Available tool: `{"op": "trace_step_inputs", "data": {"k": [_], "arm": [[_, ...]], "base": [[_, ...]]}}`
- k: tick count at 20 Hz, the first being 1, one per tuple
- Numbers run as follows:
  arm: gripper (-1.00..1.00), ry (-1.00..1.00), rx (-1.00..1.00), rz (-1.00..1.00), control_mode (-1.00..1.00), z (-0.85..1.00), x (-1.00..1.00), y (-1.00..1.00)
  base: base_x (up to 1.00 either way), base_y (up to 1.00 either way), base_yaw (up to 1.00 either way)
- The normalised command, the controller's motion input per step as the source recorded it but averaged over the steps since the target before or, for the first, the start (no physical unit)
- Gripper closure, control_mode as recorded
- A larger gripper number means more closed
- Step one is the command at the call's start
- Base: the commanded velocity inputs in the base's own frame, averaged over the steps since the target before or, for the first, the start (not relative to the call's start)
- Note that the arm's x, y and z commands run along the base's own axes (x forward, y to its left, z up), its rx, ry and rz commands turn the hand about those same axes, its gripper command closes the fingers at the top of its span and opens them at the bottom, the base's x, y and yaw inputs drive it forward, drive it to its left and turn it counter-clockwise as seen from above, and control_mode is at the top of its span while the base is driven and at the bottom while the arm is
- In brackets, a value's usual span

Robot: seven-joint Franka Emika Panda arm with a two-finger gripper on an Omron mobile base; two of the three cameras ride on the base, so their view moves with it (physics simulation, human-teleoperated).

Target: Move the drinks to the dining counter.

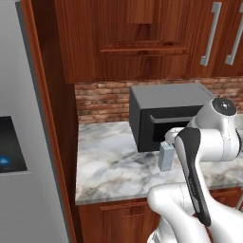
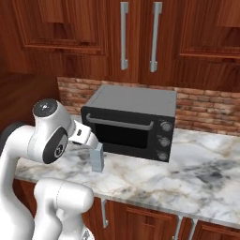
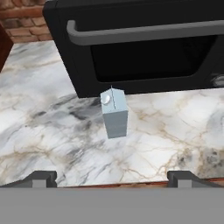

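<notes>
The task looks to be at its start: the pale grey-blue gable-top carton (image 3: 114,113) stands upright on the white-grey veined marble surface (image 1: 109,166), just in front of the boxy black microwave with the grey bar handle (image 2: 131,119), near the microwave's left front corner as the base cameras face it. Nothing has been lifted, so picking up the carton and carrying it to the dining counter both remain to be done. The white arm is folded, its elbow raised and its forearm reaching forward toward the microwave, with the hand held on the near side of the carton and slightly above the marble. In the hand view the two-finger gripper (image 3: 112,177) points at the carton, roughly centred on it; its small dark fingertips (image 3: 43,177) stand far apart, the jaws released and empty, clear of the carton, which sits between their lines but farther off toward the microwave door.
</notes>
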Motion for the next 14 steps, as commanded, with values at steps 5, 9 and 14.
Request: {"op": "trace_step_inputs", "data": {"k": [5, 9, 14], "arm": [[-1.0, 0.0, 0.0, 0.0, 1.0, 0.0, 0.0, 0.0], [-1.0, 0.0, 0.0, 0.0, 1.0, 0.0, 0.0, 0.0], [-1.0, 0.0, 0.0, 0.0, 1.0, 0.0, 0.0, 0.0]], "base": [[1.0, -0.08, -0.05], [0.97, 0.0, -0.19], [0.87, 0.0, -0.17]]}}
